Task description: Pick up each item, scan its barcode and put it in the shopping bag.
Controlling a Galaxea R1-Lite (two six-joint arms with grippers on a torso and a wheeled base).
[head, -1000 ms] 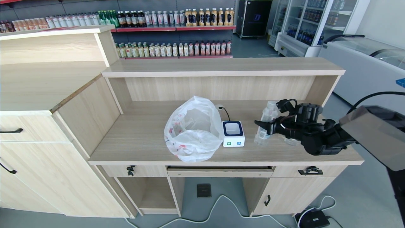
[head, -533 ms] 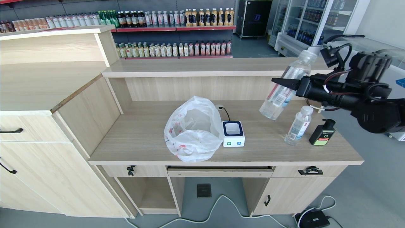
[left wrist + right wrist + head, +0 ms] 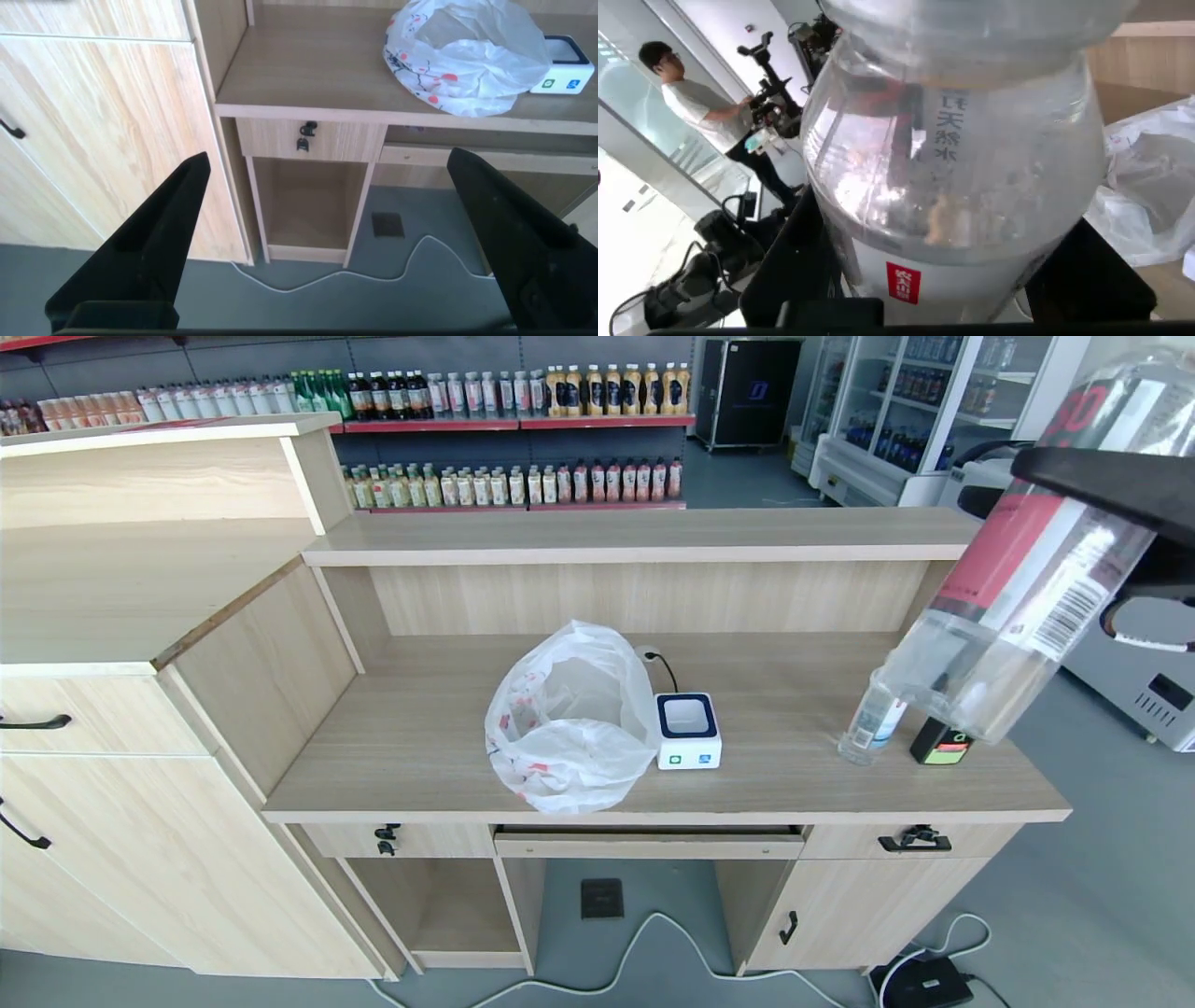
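Water bottle [image 3: 1018,607], large and clear, hung tilted high over the right end of the bench [image 3: 420,747], close to the head camera. The right tool [image 3: 943,224] was clamped shut around its labelled middle. Low at the near left, the left tool [image 3: 327,177] was spread wide and held nothing. The grip sat on smooth, rounded plastic with the heavy base hanging down, so a slip seemed the main risk. A fall would likely land on the small bottle [image 3: 873,723] and the dark pack [image 3: 938,744] standing just beneath. A low swing left could topple them too. Farther left, the scanner [image 3: 688,731] faced upward. The barcode might miss it unless the label was turned down. Beside it, the shopping bag [image 3: 569,719] slumped, and its limp mouth could fold shut under the load.
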